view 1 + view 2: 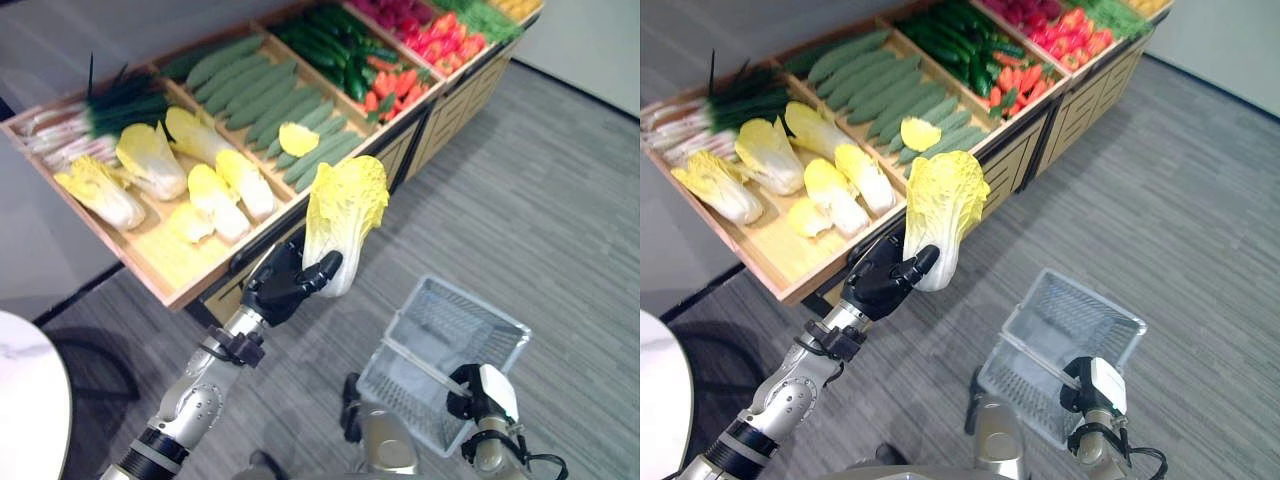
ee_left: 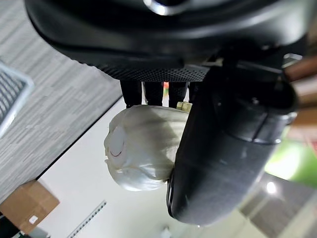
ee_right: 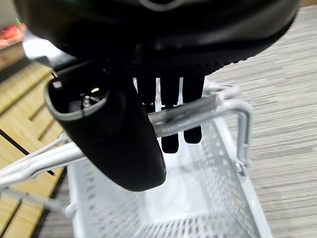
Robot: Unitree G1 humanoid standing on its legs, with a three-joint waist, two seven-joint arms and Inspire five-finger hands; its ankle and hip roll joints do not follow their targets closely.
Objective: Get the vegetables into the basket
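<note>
My left hand is shut on a napa cabbage, white at the stem and yellow at the leaves, held upright in the air in front of the produce stand. In the left wrist view its white stem end sits between thumb and fingers. The white plastic basket hangs low at the right, empty, with my right hand curled round its handle. More cabbages lie in the stand's wooden tray.
The slanted wooden stand also holds scallions, cucumbers, dark green vegetables, carrots and red peppers. Grey carpet floor spreads at the right. A white round table edge is at the lower left.
</note>
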